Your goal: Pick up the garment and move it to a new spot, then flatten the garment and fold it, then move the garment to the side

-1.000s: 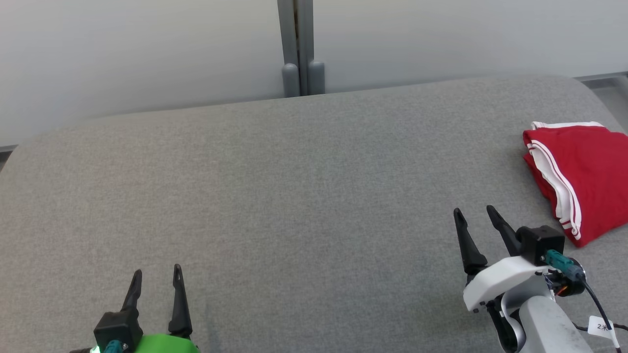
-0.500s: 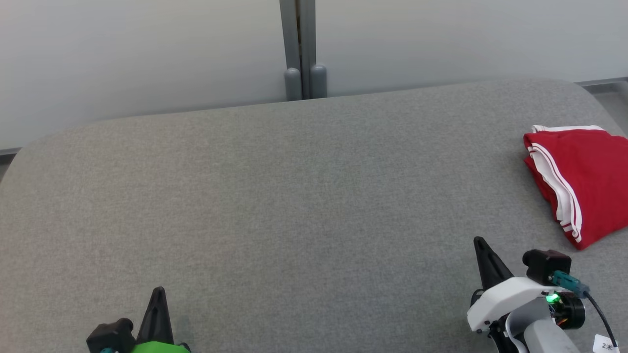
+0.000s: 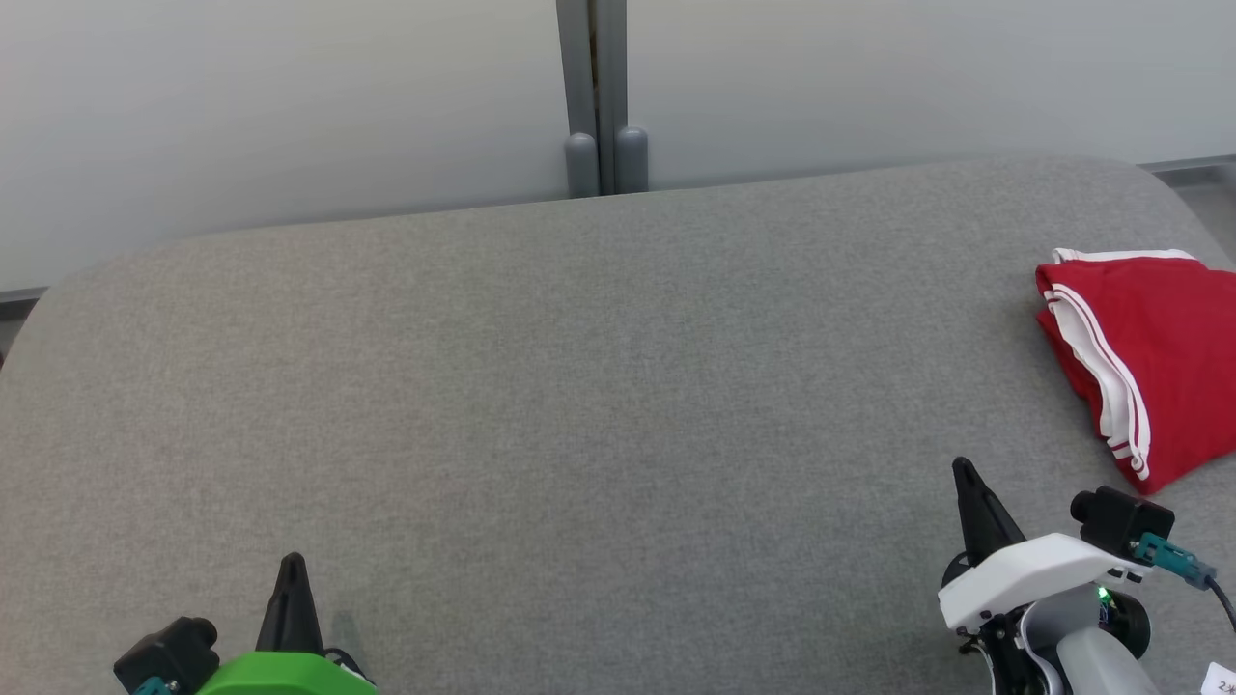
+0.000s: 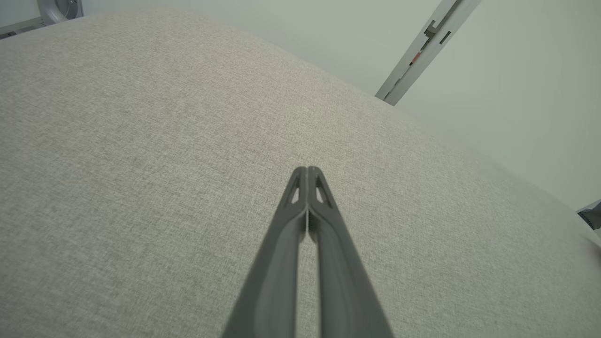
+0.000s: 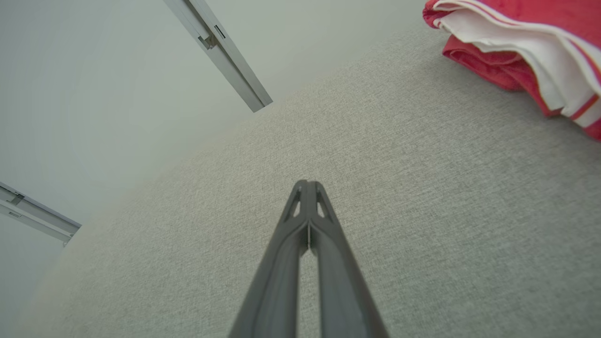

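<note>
Red with white-striped trim, the folded garment (image 3: 1154,357) lies at the far right of the grey fabric cushion (image 3: 579,386). Its right part is cut off by the head view's edge, and its lower layers are hidden under the top fold. The left gripper (image 3: 292,565) and right gripper (image 3: 966,473) are both clenched on nothing, clear of the garment, their arms cropped at the bottom edge.

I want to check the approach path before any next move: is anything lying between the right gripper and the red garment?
Nothing visible does. Bare grey padded surface lies between the shut right gripper and the folded red garment, which rests apart from the gripper, toward the surface's right edge.
</note>
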Tool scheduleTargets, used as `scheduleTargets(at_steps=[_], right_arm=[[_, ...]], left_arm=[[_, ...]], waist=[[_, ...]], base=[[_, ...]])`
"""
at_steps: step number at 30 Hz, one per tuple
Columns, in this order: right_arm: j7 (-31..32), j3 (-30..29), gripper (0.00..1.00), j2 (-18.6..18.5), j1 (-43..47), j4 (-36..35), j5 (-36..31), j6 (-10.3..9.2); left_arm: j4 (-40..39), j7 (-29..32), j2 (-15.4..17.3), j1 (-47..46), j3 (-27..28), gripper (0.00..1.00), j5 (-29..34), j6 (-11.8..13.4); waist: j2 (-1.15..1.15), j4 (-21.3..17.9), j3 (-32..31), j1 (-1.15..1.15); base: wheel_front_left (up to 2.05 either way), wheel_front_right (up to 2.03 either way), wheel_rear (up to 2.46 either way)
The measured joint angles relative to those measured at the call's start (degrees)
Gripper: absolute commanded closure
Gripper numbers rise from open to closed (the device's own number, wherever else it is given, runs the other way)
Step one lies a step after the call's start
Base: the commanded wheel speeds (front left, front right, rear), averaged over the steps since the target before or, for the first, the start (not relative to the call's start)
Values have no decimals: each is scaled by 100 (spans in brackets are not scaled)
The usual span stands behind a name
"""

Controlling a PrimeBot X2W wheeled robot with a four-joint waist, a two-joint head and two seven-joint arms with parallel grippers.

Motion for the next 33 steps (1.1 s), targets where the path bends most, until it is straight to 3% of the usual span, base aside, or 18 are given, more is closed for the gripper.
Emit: scheduleTargets(at_steps=[33], right_arm=[[648, -234, 100, -14, 115, -543, 2527, -1]], left_arm=[[-257, 662, 5, -321, 275, 100, -2538, -103]], waist=[[0, 86, 2, 0]], base=[[0, 0, 0]])
